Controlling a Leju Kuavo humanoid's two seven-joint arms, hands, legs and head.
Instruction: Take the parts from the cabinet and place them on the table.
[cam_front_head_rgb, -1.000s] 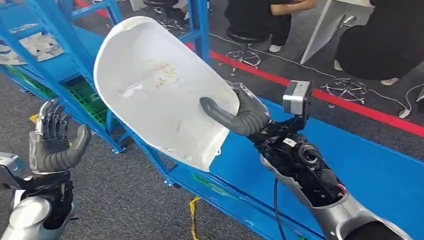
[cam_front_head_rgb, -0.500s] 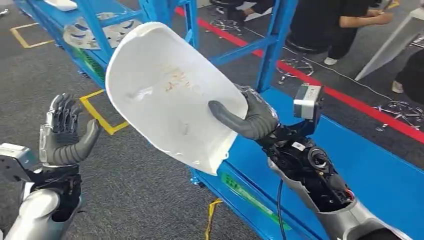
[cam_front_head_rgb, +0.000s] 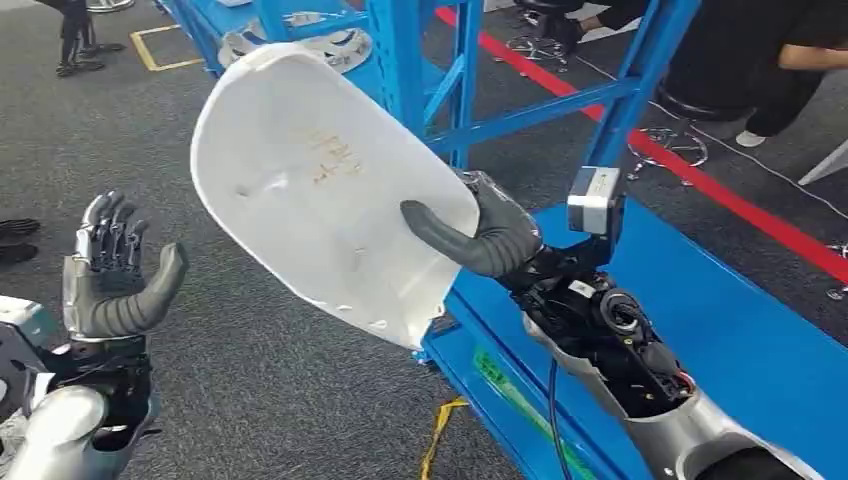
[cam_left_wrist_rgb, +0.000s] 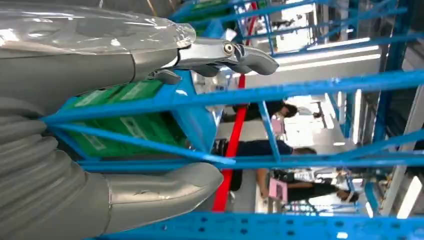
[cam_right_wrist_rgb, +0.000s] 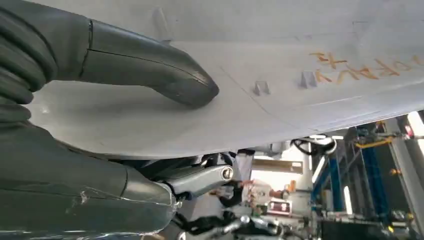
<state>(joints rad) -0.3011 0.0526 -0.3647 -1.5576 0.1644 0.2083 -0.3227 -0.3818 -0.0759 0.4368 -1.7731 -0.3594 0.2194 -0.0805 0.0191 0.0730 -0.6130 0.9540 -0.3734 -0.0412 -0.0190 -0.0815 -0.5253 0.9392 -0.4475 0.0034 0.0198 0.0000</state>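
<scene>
The right arm reaches up and forward from the lower right of the head view, its right hand (cam_front_head_rgb: 480, 235) gripping the white shell (cam_front_head_rgb: 320, 190) at the shell's lower right edge. The thumb lies flat across the inner face, and the darker fingers wrap behind the rim; the right wrist view shows the thumb pressed on the white surface near some orange writing, with the fingers under the edge. The shell is held in the air in front of the blue rack (cam_front_head_rgb: 440, 70), clear of it, above the grey floor (cam_front_head_rgb: 260, 380). Its hollow inner face is turned toward the camera, and its long axis runs on a slant, from the upper left, beside the rack's uprights, down to the lower right, near the rack's bottom shelf.

The left hand (cam_front_head_rgb: 115, 275) is raised well to the left of the shell, palm facing it, fingers upright and spread, thumb out, holding nothing.
</scene>
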